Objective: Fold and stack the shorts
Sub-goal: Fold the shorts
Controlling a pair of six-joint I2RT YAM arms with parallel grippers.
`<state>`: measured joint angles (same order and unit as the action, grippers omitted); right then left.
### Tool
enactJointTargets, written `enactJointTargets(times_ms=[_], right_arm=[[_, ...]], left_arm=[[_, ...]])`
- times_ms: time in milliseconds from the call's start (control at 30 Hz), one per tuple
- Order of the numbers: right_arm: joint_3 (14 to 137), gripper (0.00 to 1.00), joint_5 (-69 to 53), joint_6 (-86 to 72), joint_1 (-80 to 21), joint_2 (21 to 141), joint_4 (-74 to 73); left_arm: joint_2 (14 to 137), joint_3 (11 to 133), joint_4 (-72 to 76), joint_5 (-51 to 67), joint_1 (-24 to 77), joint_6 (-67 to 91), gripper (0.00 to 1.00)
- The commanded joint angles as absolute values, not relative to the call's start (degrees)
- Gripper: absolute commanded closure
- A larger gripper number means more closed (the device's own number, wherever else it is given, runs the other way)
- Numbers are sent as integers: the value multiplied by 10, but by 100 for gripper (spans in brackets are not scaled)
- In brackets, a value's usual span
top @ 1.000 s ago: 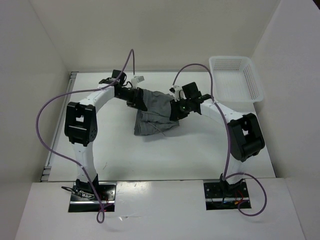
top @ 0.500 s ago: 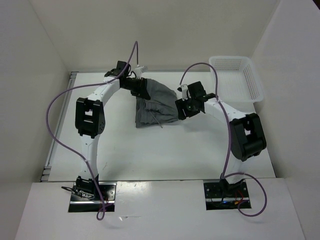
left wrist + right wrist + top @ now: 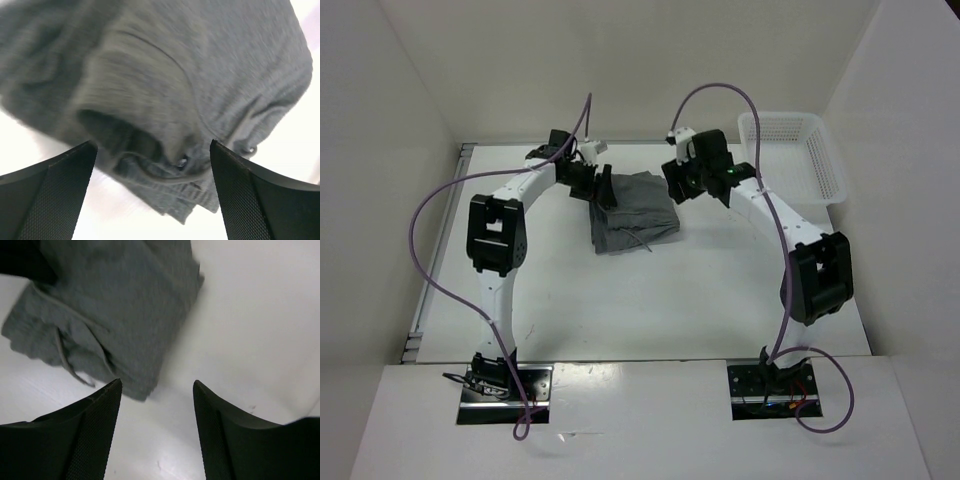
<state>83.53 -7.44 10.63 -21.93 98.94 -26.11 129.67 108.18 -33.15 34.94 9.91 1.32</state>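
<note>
Desk [image 3: 650,300]: you have the white mesh basket [image 3: 832,172] in the far right corner. The shorts [image 3: 638,215] lie as a folded grey bundle near the middle of the far edge, well apart from the basket. Left gripper [image 3: 152,145]: you have it just above the bundle's left side, jaws spread wide, gripping nothing. Right gripper [image 3: 156,382]: off the bundle's far right corner, above the bare desk, jaws parted, nothing between them. The drawstring [image 3: 67,357] trails over the near edge of the folds.
</note>
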Motion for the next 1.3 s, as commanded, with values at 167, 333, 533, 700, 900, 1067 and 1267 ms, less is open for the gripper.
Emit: enactJointTargets(times_ms=[167,333,533,700,900,1067,1267], right_arm=[[893,56,-29,175,-367,1046,-176],[893,56,1,181,-410,1098,-138],[936,47,89,220,-446,1163,-84],[928,40,113,239,-456,1185,-66],[928,38,148,246,-472,1208,-44],[920,36,126,259,-472,1215,-64],[896,34,141,243,-477,1215,-48]], left_arm=[[1187,1081,-319,295,57,0,0],[1142,961,-276,294,-2,0,2],[1142,906,-264,347,-15,0,11],[1147,901,-264,347,-15,0,11],[1160,901,-264,364,-15,0,11],[1160,896,-264,369,-15,0,11],[1165,896,-264,375,-15,0,11]])
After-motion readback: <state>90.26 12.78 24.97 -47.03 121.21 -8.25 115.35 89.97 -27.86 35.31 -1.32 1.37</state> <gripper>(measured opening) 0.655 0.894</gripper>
